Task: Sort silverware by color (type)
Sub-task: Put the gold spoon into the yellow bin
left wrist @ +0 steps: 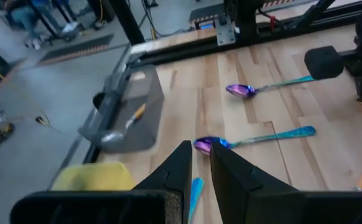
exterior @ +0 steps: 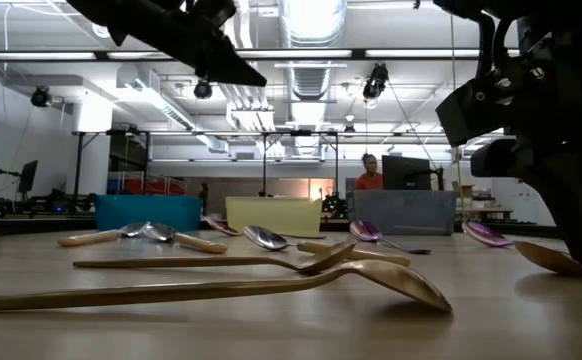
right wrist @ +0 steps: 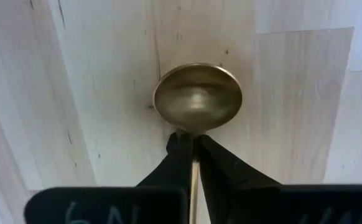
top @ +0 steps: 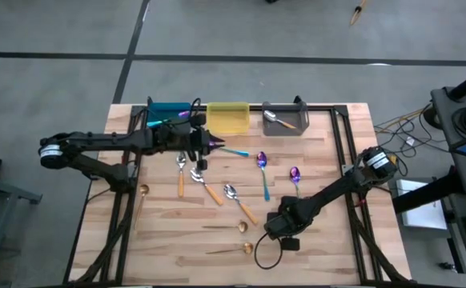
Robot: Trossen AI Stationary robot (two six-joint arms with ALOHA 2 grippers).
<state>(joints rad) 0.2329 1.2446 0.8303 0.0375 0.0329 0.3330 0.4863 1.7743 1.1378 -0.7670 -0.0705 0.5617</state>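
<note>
Gold spoon [right wrist: 197, 99] pinched at its neck by the right gripper [right wrist: 192, 144], fingers squeezed thin on the handle, low and right of middle in the high view. Two more gold spoons [top: 243, 227] just left of it on the wooden table [top: 321, 240], one more [top: 143, 190] at the left edge. Left gripper [left wrist: 198, 163] up near the top middle, fingers nearly together, empty, well above a teal-handled spoon [left wrist: 195, 188]. Two purple-blue spoons [top: 263, 162] right of middle. Three orange-handled spoons [top: 181, 172] in the middle, a fourth [top: 277, 120] inside the gray bin [top: 300, 102] at top right. Yellow bin [top: 228, 118] beside it, blue bin [top: 167, 110] further left.
</note>
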